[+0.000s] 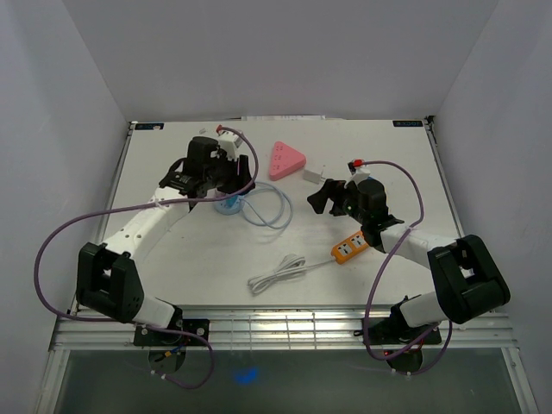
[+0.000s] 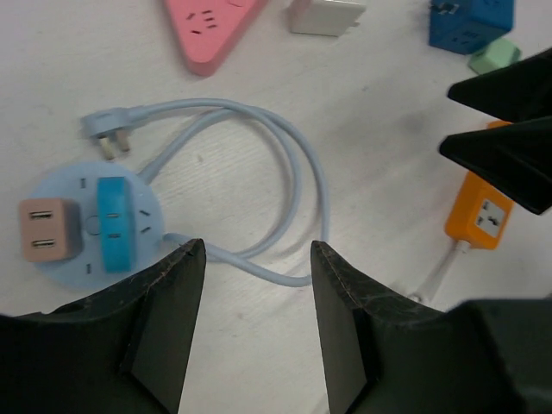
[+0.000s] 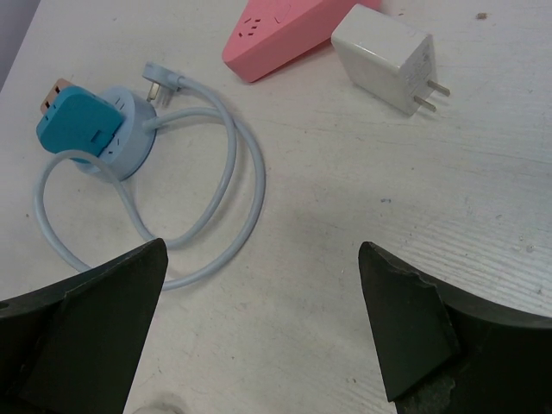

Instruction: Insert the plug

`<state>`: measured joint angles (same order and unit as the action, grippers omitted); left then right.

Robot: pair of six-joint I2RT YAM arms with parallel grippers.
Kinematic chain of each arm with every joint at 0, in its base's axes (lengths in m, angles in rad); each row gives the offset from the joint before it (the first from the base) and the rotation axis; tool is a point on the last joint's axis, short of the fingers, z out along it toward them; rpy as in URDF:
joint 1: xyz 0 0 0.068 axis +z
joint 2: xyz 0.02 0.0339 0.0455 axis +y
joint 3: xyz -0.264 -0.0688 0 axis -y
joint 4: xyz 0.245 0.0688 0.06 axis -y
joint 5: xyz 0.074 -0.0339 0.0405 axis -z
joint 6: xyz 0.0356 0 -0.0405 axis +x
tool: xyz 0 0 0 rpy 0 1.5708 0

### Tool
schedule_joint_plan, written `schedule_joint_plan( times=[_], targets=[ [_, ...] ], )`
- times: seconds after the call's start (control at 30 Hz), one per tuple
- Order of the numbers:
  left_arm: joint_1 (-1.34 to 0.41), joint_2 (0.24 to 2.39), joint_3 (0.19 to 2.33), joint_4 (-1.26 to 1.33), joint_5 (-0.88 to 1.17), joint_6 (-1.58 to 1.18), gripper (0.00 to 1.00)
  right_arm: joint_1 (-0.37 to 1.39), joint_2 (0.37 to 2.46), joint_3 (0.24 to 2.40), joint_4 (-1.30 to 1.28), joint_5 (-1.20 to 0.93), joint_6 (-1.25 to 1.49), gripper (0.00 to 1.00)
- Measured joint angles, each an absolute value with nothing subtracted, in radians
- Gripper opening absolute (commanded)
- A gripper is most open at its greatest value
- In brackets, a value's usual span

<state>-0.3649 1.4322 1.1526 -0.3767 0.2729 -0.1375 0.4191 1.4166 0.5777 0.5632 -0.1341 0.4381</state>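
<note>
Just beyond the right gripper's [image 3: 261, 250] wide-open, empty fingers, up toward the right one, lies the white plug [image 3: 384, 56], prongs out, beside the pink strip [image 3: 276, 30]. Left gripper [image 2: 256, 250] is spread and empty too, over the blue cable [image 2: 319, 190], with the round socket hub [image 2: 145, 211] past its left finger.

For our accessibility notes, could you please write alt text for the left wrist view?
The left end effector, open, hovers over a white table beside a round light-blue power strip carrying a teal adapter and a pink adapter. The strip's cable loops ahead to its loose plug; an orange power strip lies at right.
</note>
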Motion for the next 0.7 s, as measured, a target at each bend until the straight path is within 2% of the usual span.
schedule_joint_plan(
  times=[0.23, 0.37, 0.53, 0.7],
  targets=[
    [-0.566, 1.47, 1.182, -0.34, 0.278, -0.246, 0.63, 0.417, 1.406, 0.58, 0.51, -0.014, 0.461, 0.97],
    [-0.655, 1.583, 1.175, -0.244, 0.293, -0.321, 0.61, 0.403, 1.358, 0.573, 0.462, 0.08, 0.492, 0.97],
    [-0.664, 1.733, 1.159, -0.165, 0.316, -0.382, 0.6, 0.373, 1.237, 0.521, 0.457, 0.194, 0.537, 0.97],
    [-0.659, 1.859, 1.185, -0.116, 0.341, -0.417, 0.59, 0.36, 1.222, 0.51, 0.453, 0.236, 0.56, 0.97]
  ],
)
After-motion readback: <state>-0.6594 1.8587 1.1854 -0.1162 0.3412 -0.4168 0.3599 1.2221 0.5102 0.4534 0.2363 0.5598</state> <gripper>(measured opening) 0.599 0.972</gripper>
